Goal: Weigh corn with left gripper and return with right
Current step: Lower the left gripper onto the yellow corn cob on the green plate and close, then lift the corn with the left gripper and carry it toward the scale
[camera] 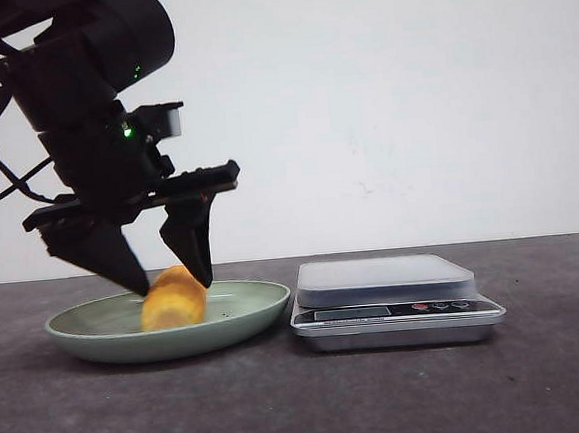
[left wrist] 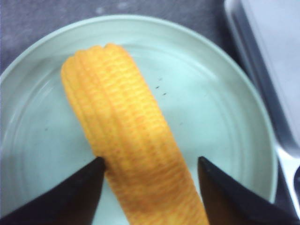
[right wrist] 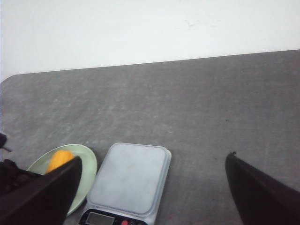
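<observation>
Straddling the corn (left wrist: 129, 140) with the left gripper (camera: 171, 284), fingers spread and not yet clamped on anything. Sitting squarely between the two black fingertips (left wrist: 86, 180), cob flanked on either side: one tip touching or just grazing its side, the other standing a little apart. Running lengthwise away from the fingers, long axis roughly across the line joining the tips, so closing should be squeezing it across its width rather than end to end. Lying in the green dish (camera: 256, 304), resting on the dish floor, tips reaching down to about mid-height of the cob in the front view.

Judging the left arm far nearer, already in place for the pinch.

Standing just beside the dish, on the side away from the left fingers: the scale (camera: 391, 299), platform bare.

Hovering well apart and high over the table (right wrist: 197, 103), the right gripper (right wrist: 154, 197), fingers wide apart and holding nothing, looking down on scale, dish and cob from a distance.
</observation>
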